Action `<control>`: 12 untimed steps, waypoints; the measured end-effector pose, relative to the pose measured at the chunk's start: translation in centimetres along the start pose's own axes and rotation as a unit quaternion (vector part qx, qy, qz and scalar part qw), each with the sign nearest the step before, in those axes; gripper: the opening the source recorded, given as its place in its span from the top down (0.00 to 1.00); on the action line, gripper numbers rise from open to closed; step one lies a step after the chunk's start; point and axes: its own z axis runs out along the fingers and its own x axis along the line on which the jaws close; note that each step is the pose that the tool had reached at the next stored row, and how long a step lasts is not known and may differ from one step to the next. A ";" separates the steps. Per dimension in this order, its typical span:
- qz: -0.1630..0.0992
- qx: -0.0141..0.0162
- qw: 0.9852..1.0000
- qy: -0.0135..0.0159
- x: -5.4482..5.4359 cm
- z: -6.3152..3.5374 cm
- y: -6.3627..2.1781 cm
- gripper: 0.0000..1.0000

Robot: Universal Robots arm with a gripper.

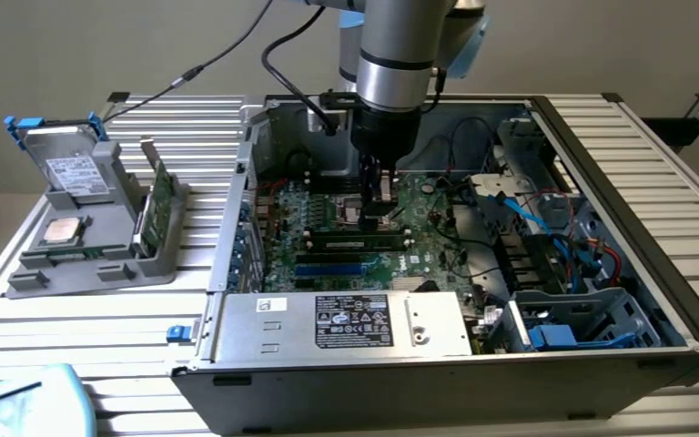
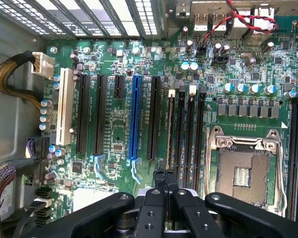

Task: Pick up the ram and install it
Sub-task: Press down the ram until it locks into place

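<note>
The hand hangs inside the open PC case, low over the motherboard, with its fingers pressed together on the top edge of the ram. In the wrist view the ram stands on edge in a memory slot beside the empty CPU socket, its long axis running along the slot and parallel to the blue slot and the black ones beside it. Seen edge-on from above, it is a thin pale strip reaching from the fingers away across the board.

The exterior view gives what the wrist camera cannot: the arm coming straight down into the case, the power supply at the case's near edge, and, on the counter at the exterior view's left, a grey holder carrying a drive, a processor and a green board (standing upright on its edge).
</note>
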 end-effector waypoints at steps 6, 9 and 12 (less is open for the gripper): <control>-0.032 0.004 0.999 -0.002 0.0 0.00 -0.02 0.89; -0.058 0.008 0.998 -0.004 0.0 0.00 -0.02 0.89; -0.082 0.012 0.997 -0.007 0.0 0.00 -0.02 0.89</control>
